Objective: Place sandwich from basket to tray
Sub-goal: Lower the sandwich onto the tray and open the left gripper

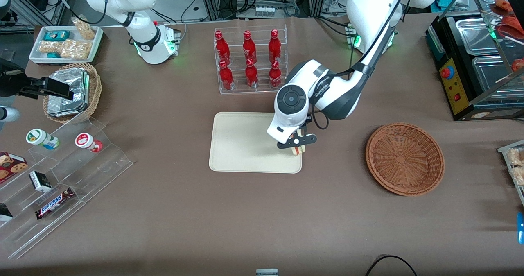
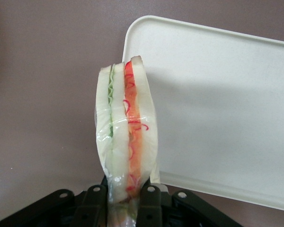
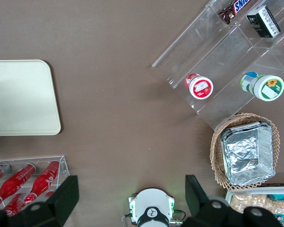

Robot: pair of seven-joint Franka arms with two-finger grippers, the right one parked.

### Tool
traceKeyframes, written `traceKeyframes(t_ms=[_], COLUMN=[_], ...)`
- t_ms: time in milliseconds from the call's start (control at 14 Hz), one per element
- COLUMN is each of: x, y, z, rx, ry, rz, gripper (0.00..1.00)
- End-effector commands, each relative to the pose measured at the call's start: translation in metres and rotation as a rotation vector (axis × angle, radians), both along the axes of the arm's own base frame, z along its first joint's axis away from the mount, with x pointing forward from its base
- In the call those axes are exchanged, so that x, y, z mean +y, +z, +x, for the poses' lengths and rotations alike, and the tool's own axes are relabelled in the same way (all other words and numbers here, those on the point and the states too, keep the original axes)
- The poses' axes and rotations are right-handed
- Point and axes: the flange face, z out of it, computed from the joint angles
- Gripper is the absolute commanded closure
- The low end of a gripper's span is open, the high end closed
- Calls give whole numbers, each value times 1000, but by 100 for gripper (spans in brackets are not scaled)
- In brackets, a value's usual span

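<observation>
"Where's the sandwich (image 2: 125, 142)?"

"Pinched in the gripper (image 1: 298, 145), fingers (image 2: 150, 203) closed on its wrapped end. The wedge points straight out from them, its long axis running away from the wrist, right at the tray (image 1: 241, 143) corner nearest the basket (image 1: 404, 158)."

"Over the tray?"

"Just at the rim, by my eye; the flat middle lies toward the parked arm's end. Soft white bread, red and green filling, glossy film. Smooth cream tray, wicker basket sitting empty on the brown worktop (image 1: 254, 218)."
</observation>
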Motion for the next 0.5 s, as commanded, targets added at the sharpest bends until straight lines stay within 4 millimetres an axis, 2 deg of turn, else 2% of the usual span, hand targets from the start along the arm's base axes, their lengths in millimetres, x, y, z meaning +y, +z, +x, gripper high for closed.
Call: traceKeyframes(t_ms=[0,71,214,429], x=[-4,-9,-20,-21], y=[3,-4,3,3], z=[-3,-3,-1,0], rx=[4,2,7,6], ry=[3,1,0,-116], rz=[-2,-12,-58,-83], gripper=[79,79,79,67])
